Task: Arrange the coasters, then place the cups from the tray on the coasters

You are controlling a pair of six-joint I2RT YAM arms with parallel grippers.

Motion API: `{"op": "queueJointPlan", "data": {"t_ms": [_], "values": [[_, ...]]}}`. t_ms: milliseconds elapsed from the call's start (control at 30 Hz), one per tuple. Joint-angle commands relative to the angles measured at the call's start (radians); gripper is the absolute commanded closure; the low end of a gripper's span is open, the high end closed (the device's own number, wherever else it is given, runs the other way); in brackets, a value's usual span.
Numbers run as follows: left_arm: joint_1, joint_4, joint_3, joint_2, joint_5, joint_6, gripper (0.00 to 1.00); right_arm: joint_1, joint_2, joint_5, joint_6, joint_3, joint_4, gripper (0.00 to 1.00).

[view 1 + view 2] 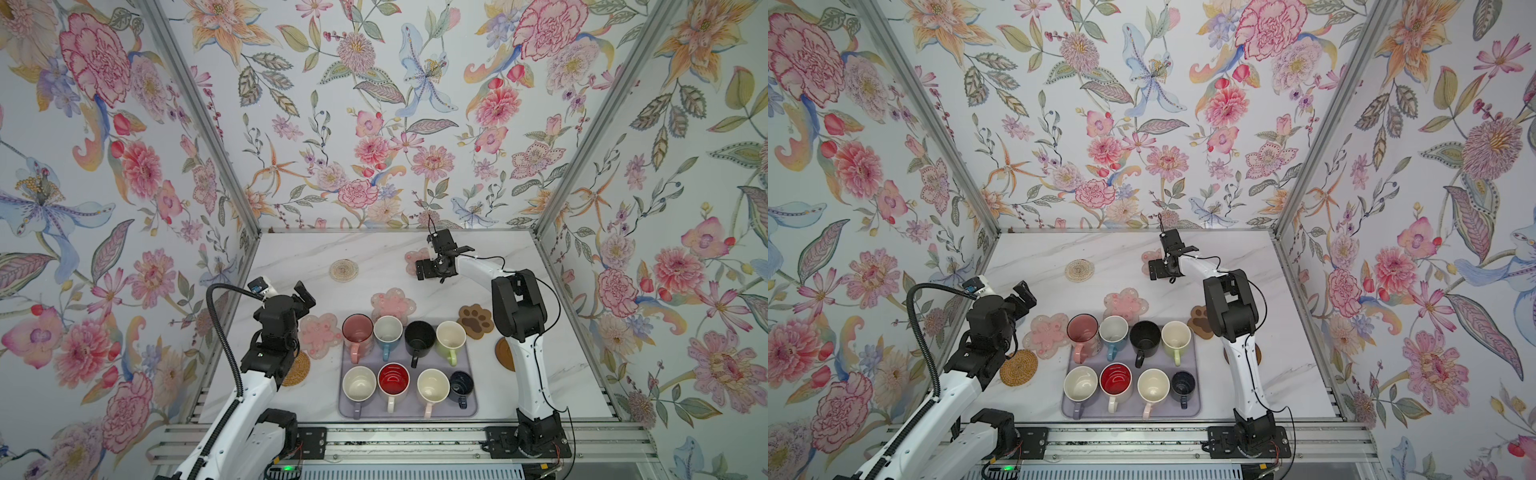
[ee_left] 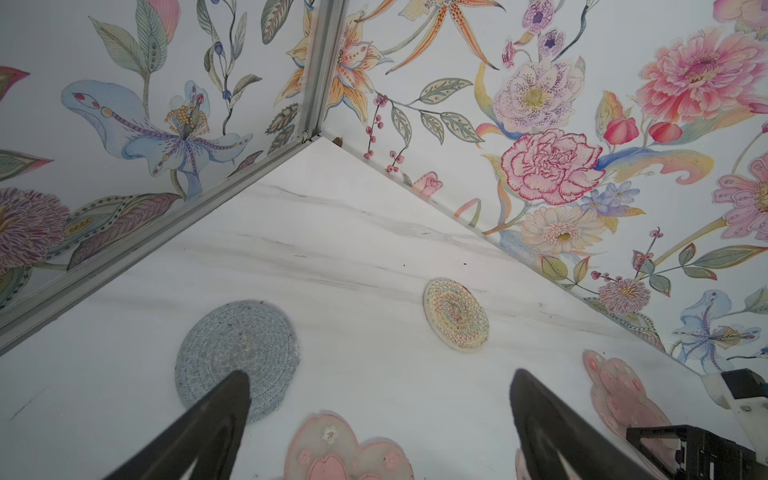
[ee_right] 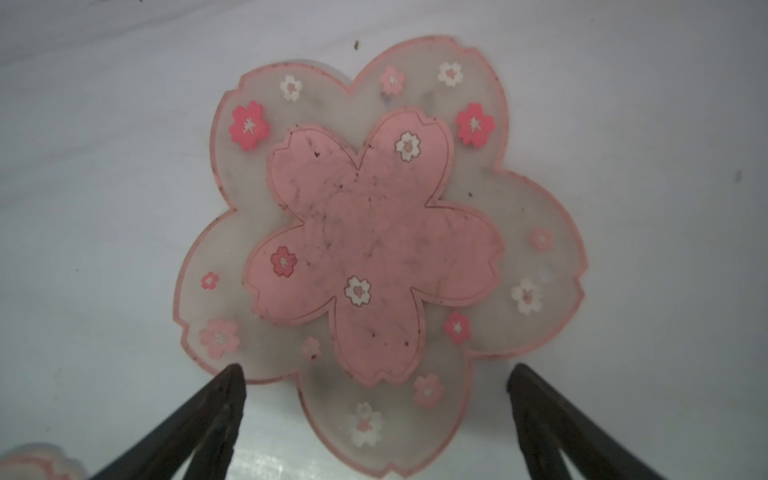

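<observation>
I have the tray near the counter's front edge, eight cups in it in two rows of four. One flower coaster lies just behind it, a second flower coaster just left; the paw coaster sits by its back right corner, the beaded coaster well behind
</observation>
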Motion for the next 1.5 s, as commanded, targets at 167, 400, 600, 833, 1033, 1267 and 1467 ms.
{"op": "queueJointPlan", "data": {"t_ms": [167, 400, 600, 833, 1033, 1267, 1467], "values": [[0.007, -0.029, 0.04, 0.023, 0.041, 0.008, 0.01, 0.011, -0.322, 0.03, -0.016, -0.222, 0.024, 0.01], [0.009, -0.04, 0.044, 0.032, 0.025, 0.03, 0.01, 0.057, -0.469, 0.079, -0.032, -0.398, 0.065, 0.01], [0.01, -0.041, 0.042, 0.026, 0.026, 0.033, 0.01, 0.132, -0.397, 0.133, -0.081, -0.339, 0.026, 0.01], [0.01, -0.004, 0.037, -0.006, 0.088, 0.048, 0.01, 0.225, -0.251, 0.167, -0.13, -0.187, -0.05, 0.01], [0.008, 0.043, 0.052, -0.03, 0.23, 0.077, 0.01, 0.258, -0.183, 0.186, -0.149, -0.103, -0.102, 0.01], [0.008, 0.063, 0.051, -0.034, 0.297, 0.084, 0.01, 0.259, -0.134, 0.199, -0.173, -0.064, -0.118, 0.01], [0.01, 0.061, 0.043, -0.047, 0.257, 0.095, 0.01, 0.26, -0.093, 0.223, -0.188, -0.037, -0.126, 0.01]]}}
